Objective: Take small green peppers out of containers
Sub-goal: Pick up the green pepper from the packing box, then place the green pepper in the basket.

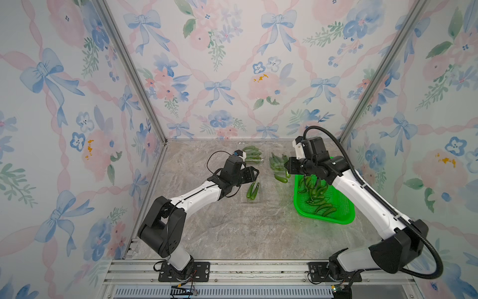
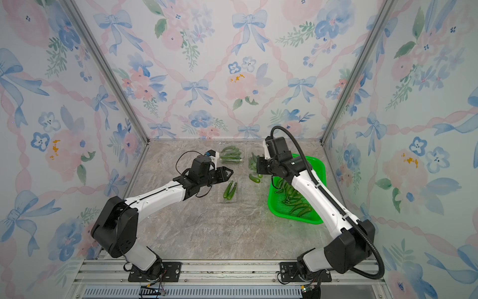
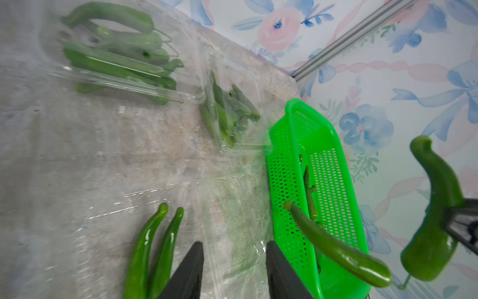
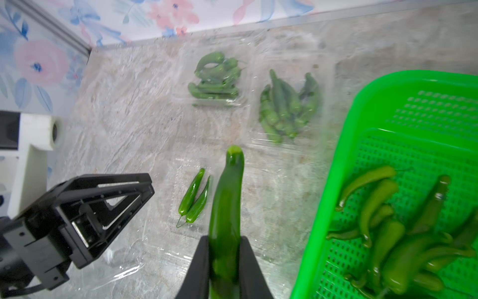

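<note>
Clamping a glossy slender green pepper [image 4: 227,196] in the right gripper [image 4: 224,239] beside a bright green perforated basket [image 4: 326,202]; holding the left gripper [image 3: 234,244], jaws apart, near two peppers [image 3: 141,251] in a clear plastic tray [image 4: 176,181].

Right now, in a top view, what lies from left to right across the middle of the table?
pair of peppers → green basket
</note>
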`<state>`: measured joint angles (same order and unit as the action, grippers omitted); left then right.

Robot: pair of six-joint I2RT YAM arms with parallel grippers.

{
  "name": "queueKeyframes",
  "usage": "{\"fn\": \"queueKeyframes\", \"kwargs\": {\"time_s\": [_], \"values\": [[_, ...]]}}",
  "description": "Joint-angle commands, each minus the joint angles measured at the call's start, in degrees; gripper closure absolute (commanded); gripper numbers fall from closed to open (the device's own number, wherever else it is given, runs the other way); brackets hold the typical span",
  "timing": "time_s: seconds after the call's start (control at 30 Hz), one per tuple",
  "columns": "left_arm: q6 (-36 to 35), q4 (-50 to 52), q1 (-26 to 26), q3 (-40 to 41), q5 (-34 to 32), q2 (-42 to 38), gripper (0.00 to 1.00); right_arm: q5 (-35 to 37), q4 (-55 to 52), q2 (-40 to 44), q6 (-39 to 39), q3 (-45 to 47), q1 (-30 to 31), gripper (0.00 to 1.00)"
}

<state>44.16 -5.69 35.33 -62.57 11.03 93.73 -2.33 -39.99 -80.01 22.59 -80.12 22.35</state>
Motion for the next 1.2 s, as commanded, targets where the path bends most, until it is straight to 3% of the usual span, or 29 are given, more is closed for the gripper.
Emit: {"fn": "queueKeyframes", "kwargs": {"time_s": [0.0, 0.17, 0.4, 0.6, 0.73, 0.97, 1.17], "values": [[-0.58, 0.57, 3.10, -4.79, 1.03, 4.36, 0.57, -0.03, -0.40, 3.39, 0.88, 2.88, -6.03, 0.86], [-0.83, 0.57, 7.59, -12.47, 2.10, 11.41, 0.58, -2.24, -0.33, 5.06, 0.85, 5.55, -16.54, 0.85], [-0.28, 0.77, 12.01, -19.53, 3.44, 17.25, 0.58, -8.64, 7.16, -1.87, 3.36, 10.42, -25.78, 0.86], [-0.30, 0.94, 13.27, -20.11, 3.32, 18.34, 0.58, -9.43, 10.77, -10.85, 4.88, 11.03, -26.52, 0.85], [-0.39, 0.94, 13.27, -18.71, 2.74, 17.54, 0.58, -9.63, 10.75, -13.90, 6.03, 12.12, -25.72, 0.77], [-0.68, 1.04, 12.43, -15.63, 1.98, 15.26, 0.57, -5.86, 4.82, -10.65, 4.81, 12.05, -23.27, 0.54], [-0.69, 1.03, 9.20, -8.66, 0.32, 9.07, 0.57, -5.33, 0.80, -5.81, 3.01, 11.61, -16.54, 0.53]]}}
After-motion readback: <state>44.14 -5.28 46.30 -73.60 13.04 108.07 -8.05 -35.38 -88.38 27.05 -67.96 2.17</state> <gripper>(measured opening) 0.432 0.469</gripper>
